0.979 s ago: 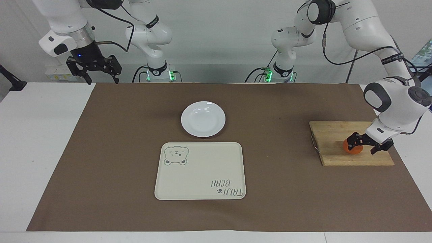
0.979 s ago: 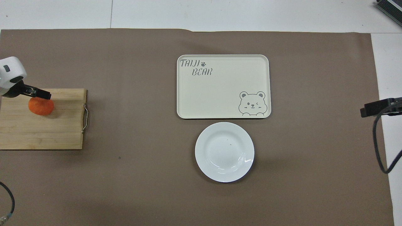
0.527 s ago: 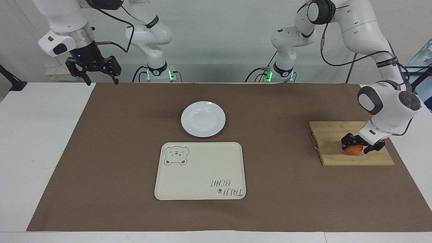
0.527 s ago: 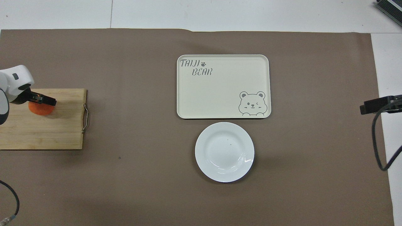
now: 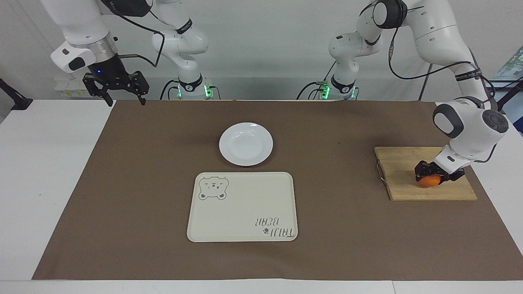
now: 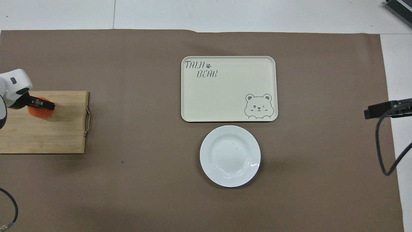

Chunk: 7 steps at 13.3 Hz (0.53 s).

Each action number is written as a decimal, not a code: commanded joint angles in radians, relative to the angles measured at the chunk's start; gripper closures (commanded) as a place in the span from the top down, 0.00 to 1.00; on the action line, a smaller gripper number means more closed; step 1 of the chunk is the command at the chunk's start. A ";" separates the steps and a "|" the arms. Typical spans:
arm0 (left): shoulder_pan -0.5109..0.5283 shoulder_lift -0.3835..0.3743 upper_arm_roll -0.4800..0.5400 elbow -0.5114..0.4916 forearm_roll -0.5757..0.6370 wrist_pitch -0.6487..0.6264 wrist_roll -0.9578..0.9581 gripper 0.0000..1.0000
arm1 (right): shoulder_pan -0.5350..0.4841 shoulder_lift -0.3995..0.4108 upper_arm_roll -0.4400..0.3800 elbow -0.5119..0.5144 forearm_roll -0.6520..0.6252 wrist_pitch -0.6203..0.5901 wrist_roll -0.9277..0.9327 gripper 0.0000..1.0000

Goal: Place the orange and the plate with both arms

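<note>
While facing robots, tray [image 6: 228,87] lettering "TAIJI BEAR" (paw print).

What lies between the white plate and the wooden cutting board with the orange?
Nothing: only bare brown mat lies between the plate and the cutting board, as the overhead view shows.

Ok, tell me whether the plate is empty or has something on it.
Empty. The plate shows only bare white surface in both views; the orange is on the wooden board, gripped by the left gripper.

Left gripper [image 5: 436,176] hides top of orange [image 5: 429,181].
</note>
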 commanded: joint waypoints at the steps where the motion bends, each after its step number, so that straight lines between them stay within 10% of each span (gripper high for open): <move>1: -0.008 -0.061 -0.005 -0.029 -0.018 -0.020 0.003 0.00 | -0.007 -0.031 0.004 -0.043 0.052 0.023 -0.018 1.00; 7: -0.178 -0.143 -0.014 -0.034 -0.018 -0.124 0.002 0.00 | -0.005 -0.039 0.004 -0.057 0.093 0.023 -0.016 1.00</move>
